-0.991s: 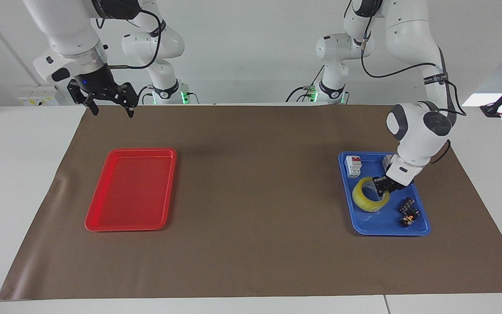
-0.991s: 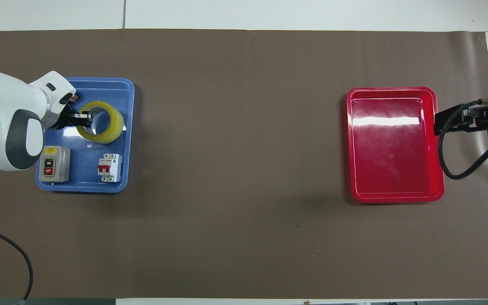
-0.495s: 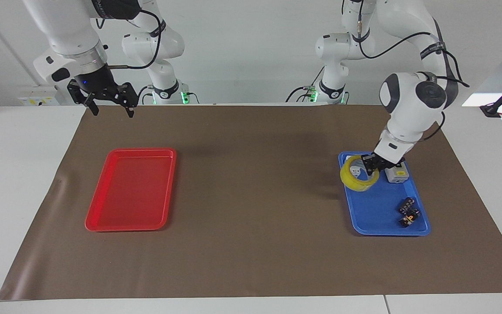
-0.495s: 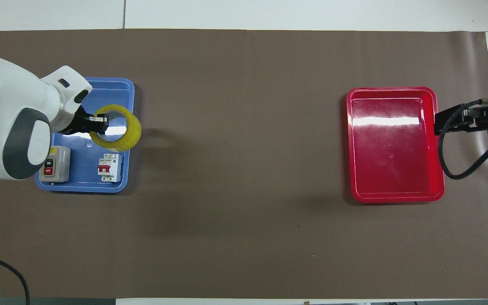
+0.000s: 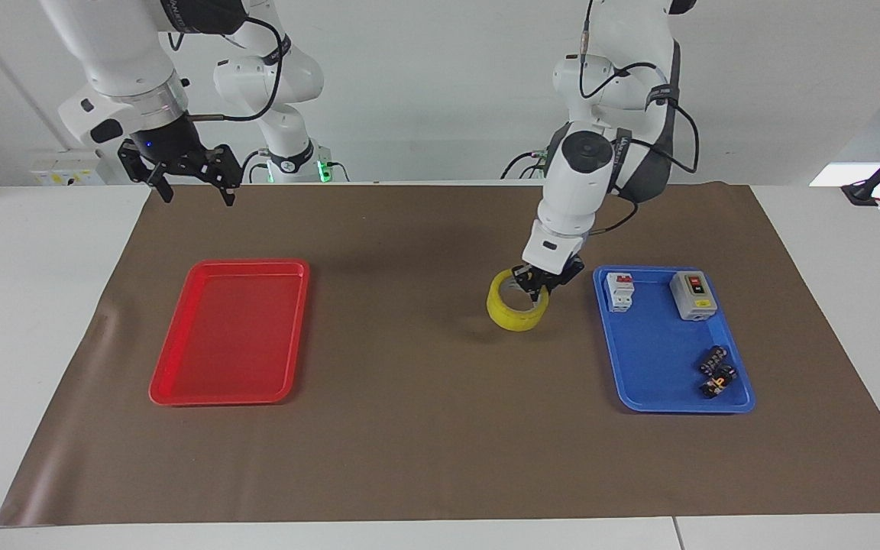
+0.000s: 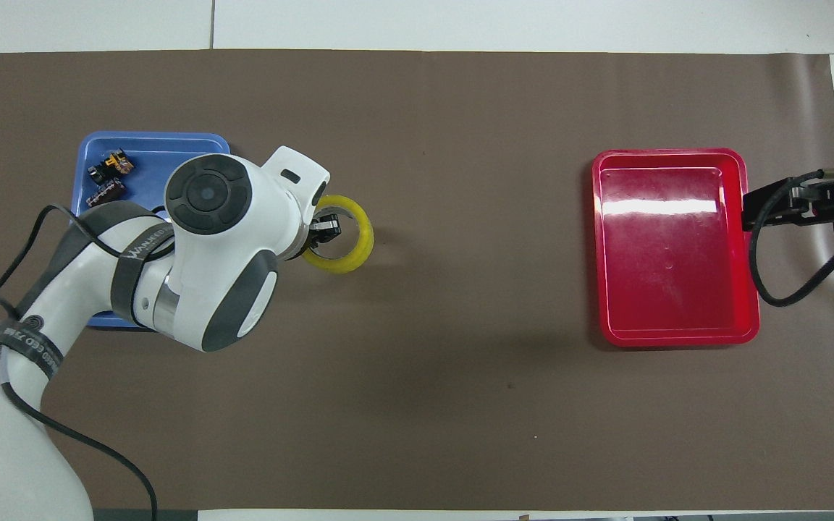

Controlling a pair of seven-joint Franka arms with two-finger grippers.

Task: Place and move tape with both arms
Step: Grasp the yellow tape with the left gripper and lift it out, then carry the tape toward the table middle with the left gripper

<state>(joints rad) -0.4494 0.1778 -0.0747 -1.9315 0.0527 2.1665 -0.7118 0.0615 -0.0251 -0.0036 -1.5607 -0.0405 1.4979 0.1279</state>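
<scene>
Facing view: left gripper [image 5: 536, 284], frame centre, pinches the tape [image 5: 518, 302] by its rim over the brown mat [image 5: 409, 428], possibly touching it; right gripper [image 5: 194, 189], upper left, spread wide. Overhead view: left arm's wrist hides most of the blue tray [image 6: 149, 141]; right gripper mostly in view at the right edge.

Both arms are glossy white, built of rounded jointed segments with dark grey caps at the joints. Black cables loop along each arm, held by black bands with white lettering. Each arm ends in a black two-fingered hand: the left hand [image 5: 535, 289], the right hand [image 5: 194, 191]. A small blue light glows just above the right hand. Green lights shine at both bases.
</scene>
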